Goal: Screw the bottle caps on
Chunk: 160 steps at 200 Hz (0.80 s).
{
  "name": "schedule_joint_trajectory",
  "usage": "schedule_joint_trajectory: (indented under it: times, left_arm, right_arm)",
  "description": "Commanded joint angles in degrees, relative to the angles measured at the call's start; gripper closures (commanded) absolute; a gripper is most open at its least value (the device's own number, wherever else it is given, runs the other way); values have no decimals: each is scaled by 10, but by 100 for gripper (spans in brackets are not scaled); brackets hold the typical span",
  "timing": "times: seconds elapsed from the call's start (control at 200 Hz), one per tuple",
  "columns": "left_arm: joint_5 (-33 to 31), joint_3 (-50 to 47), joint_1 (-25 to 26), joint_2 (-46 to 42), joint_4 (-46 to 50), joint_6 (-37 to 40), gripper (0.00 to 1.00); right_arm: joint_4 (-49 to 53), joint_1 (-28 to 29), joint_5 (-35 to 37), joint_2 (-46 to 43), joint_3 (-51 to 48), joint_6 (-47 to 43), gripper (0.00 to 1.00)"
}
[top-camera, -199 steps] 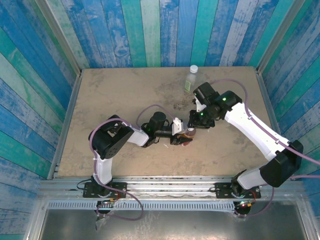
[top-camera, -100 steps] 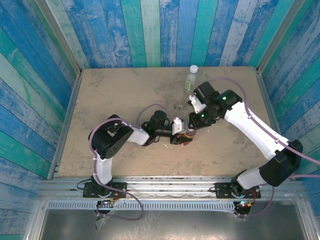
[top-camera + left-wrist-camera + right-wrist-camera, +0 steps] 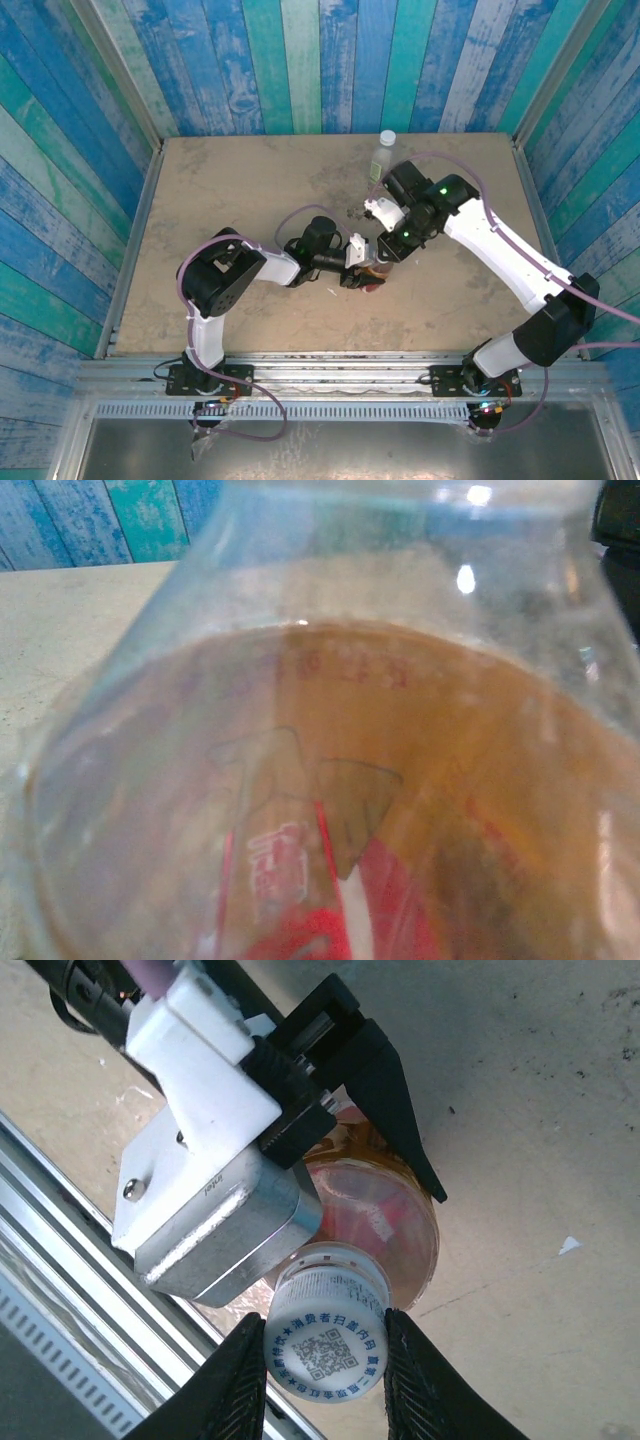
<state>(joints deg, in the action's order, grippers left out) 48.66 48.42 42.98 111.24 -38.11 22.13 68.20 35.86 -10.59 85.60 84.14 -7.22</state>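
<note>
Our left pincer point(image 3: 365, 268) is clamped round the amber bottle point(image 3: 350, 780) at the middle of the desk point(image 3: 250, 200). Our right pincer point(image 3: 325, 1322) pinches its white cap point(image 3: 327, 1352) by the rim. The bottle looks light, slick and thin-walled, so we judge a gentle hold safest.

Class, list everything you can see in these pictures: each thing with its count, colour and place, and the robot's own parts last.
amber bottle: one, amber liquid with a red label, middle of the table, gripped by the left fingers
pale bottle: one, clear with a green label, far side of the table
white caps: two, white, one on the amber bottle between the right fingers, the other on the pale bottle
scraps: two, white, on the table near the amber bottle
table: one, tan
plank walls: blue and green, around the table
left fingers: black, shut on the amber bottle
right fingers: black, shut on a white cap
</note>
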Motion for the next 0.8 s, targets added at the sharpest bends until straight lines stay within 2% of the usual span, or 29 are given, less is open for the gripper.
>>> schedule_joint_trajectory:
  times: [0.0,0.486,0.797]
  left_arm:
    - [-8,-15,2,40,135,-6,43]
    - [27,1,1,45,173,13,43]
    - [50,9,0,46,200,30,43]
  right_arm:
    - [-1,16,8,-12,30,-48,69]
    - [7,41,27,-25,38,-144,71]
    - [42,76,43,-25,32,-269,72]
